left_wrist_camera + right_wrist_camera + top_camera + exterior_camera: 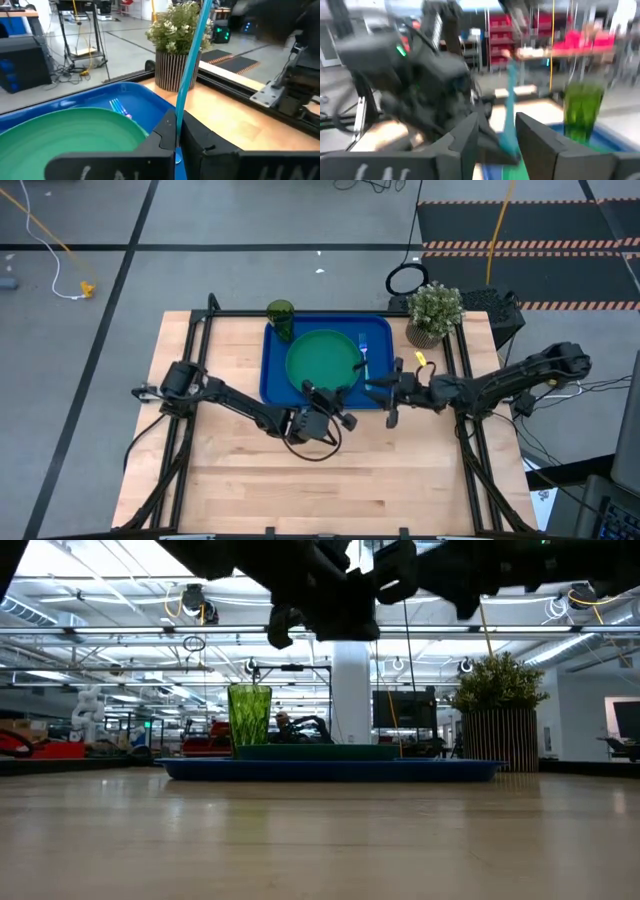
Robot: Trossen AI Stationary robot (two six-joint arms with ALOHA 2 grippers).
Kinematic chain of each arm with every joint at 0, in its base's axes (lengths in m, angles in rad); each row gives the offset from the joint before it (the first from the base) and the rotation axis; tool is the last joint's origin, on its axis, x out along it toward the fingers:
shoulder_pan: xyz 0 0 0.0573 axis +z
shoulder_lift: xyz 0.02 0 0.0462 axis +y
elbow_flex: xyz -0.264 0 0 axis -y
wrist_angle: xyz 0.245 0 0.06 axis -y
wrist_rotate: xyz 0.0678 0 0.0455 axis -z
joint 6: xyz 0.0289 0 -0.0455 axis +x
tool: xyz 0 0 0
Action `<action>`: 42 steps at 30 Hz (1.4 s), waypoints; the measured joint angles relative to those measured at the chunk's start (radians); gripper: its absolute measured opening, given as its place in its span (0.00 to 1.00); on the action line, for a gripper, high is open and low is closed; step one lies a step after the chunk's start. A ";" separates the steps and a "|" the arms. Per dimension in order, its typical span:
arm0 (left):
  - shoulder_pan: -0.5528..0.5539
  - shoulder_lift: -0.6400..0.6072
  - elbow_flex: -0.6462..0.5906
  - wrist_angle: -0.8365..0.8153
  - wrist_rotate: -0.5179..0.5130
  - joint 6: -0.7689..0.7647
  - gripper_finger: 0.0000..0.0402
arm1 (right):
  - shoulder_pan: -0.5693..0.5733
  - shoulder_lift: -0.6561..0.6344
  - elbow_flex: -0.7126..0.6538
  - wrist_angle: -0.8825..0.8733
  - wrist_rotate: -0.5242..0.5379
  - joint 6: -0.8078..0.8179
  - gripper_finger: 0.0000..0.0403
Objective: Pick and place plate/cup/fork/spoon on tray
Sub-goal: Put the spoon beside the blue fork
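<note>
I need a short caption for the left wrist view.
Left gripper shut on the blue spoon handle, above the green plate on the tray.

The left gripper (335, 412) was clamped tight, reaching inward. The right gripper (380, 385) faced it, fingers parted.

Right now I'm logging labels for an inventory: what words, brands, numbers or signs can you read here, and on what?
None can be read.
Pale marks on the left gripper body: cut off at the picture's edge, unreadable.
Pale marks on the right gripper body: blurred, unreadable.
Plate, cup, tray: no text visible.
</note>
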 joint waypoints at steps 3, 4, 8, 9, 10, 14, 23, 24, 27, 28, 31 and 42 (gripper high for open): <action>-0.003 0.039 0.000 0.078 -0.007 0.012 0.02 | 0.044 0.006 0.000 0.105 0.060 -0.105 0.35; -0.005 0.053 0.000 0.099 -0.014 0.019 0.02 | 0.057 0.008 0.000 0.149 0.098 -0.116 0.36; -0.014 0.097 0.000 0.187 -0.044 0.019 0.01 | 0.094 0.014 0.001 0.206 0.195 -0.148 0.41; -0.017 0.104 0.000 0.201 -0.054 0.019 0.01 | 0.099 0.015 0.001 0.202 0.196 -0.155 0.41; -0.018 0.111 0.000 0.214 -0.063 0.019 0.01 | 0.100 0.017 0.001 0.198 0.197 -0.158 0.42; -0.018 0.114 0.006 0.213 -0.087 0.028 0.02 | 0.100 0.044 0.000 0.196 0.240 -0.150 0.42; -0.024 0.114 0.103 0.047 -0.087 0.096 0.02 | 0.099 0.124 0.000 0.258 0.298 -0.106 0.42; -0.023 0.114 0.117 0.008 -0.088 0.088 0.02 | 0.099 0.132 0.000 0.270 0.298 -0.094 0.42; -0.023 0.114 0.148 -0.064 -0.098 0.073 0.02 | 0.099 0.140 0.000 0.276 0.322 -0.086 0.42; -0.023 0.114 0.151 -0.075 -0.111 0.069 0.02 | 0.099 0.139 0.000 0.277 0.325 -0.086 0.42; -0.029 0.114 0.151 -0.083 -0.145 0.076 0.02 | 0.098 0.139 0.000 0.280 0.351 -0.085 0.42; -0.014 0.114 0.151 -0.113 -0.178 0.162 0.02 | 0.087 0.139 0.000 0.294 0.374 -0.039 0.42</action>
